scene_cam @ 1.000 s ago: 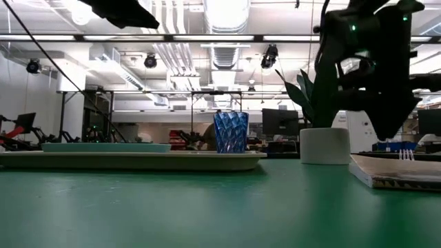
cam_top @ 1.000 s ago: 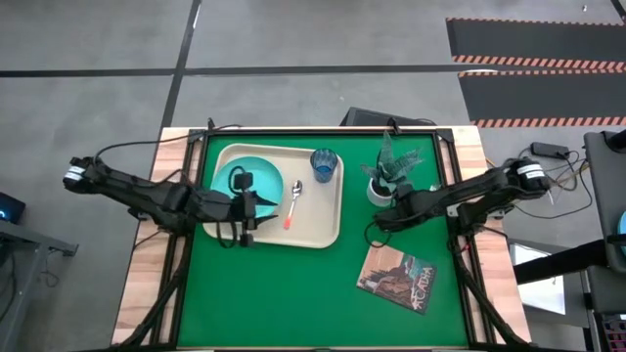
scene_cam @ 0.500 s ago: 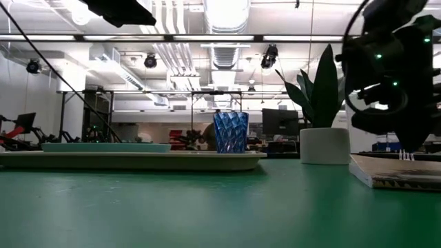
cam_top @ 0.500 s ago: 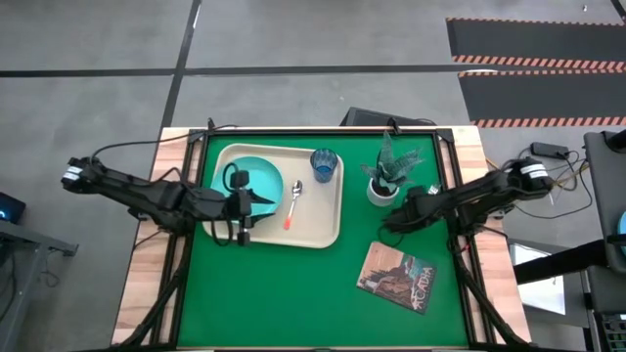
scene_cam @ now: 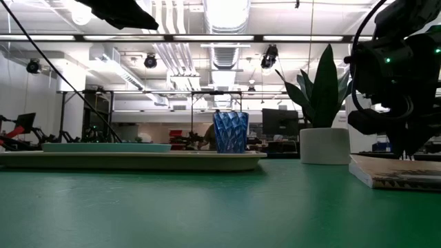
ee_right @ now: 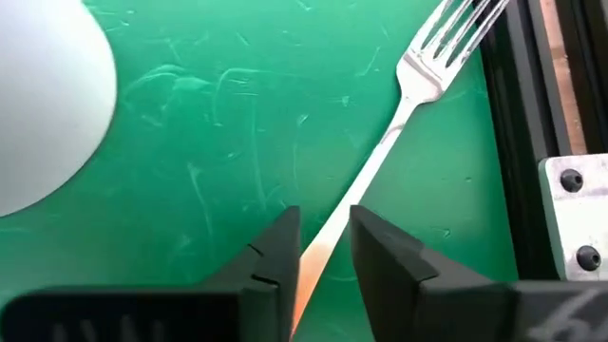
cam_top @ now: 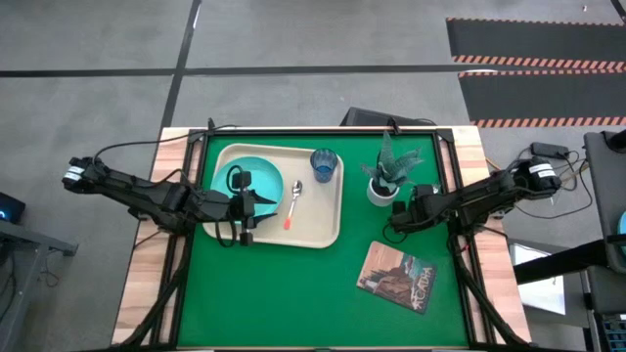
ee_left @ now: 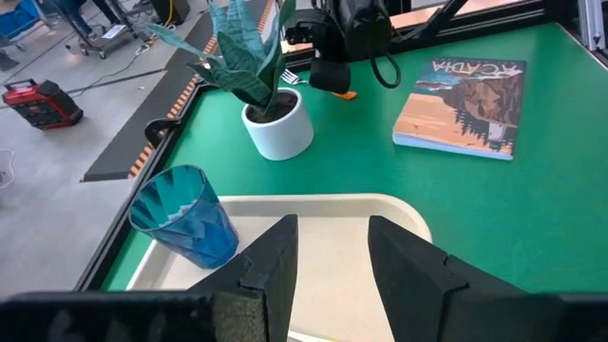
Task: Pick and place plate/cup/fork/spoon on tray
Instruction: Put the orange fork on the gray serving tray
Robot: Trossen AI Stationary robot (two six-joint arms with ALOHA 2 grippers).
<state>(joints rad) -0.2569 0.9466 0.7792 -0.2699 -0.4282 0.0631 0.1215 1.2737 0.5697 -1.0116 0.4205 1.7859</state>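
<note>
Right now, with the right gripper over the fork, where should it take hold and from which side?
Grip the fork at its red-orange handle end, coming straight down from above. It lies flat on the green table beside the white pot, tines toward the table's black frame. The right gripper straddles the handle, fingers open; likely it just needs closing.

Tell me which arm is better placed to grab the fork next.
The right one. Its pincer straddles the fork beside the white plant pot, while the left pincer hangs over the tray.

Fork handle end hidden behind right gripper fingers; tine tips cut off by edge
</note>
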